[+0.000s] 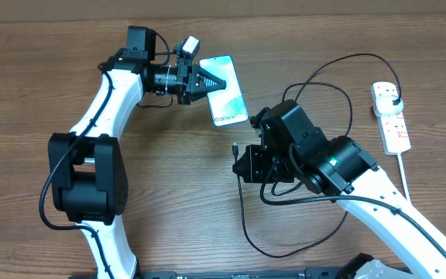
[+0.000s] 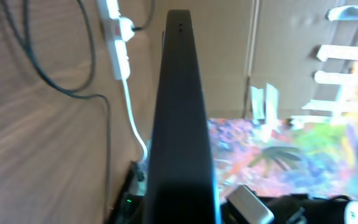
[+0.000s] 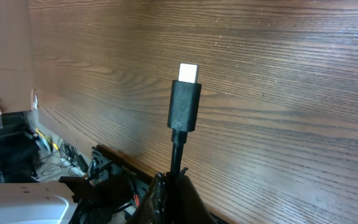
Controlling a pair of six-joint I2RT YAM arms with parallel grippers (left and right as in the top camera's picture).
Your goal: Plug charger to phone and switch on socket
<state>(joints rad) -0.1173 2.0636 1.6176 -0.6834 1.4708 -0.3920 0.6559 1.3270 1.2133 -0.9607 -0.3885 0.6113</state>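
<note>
Brown wood bench: left fingers clamp the cyan-screened phone at upper centre; right fingers pinch the black charger, its tip bare; white socket lies far right.

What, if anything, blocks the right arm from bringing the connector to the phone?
Probably nothing, so yes. The right gripper holds the charger just behind its connector, and only bare table lies between it and the near end of the phone, which the left gripper holds.
</note>
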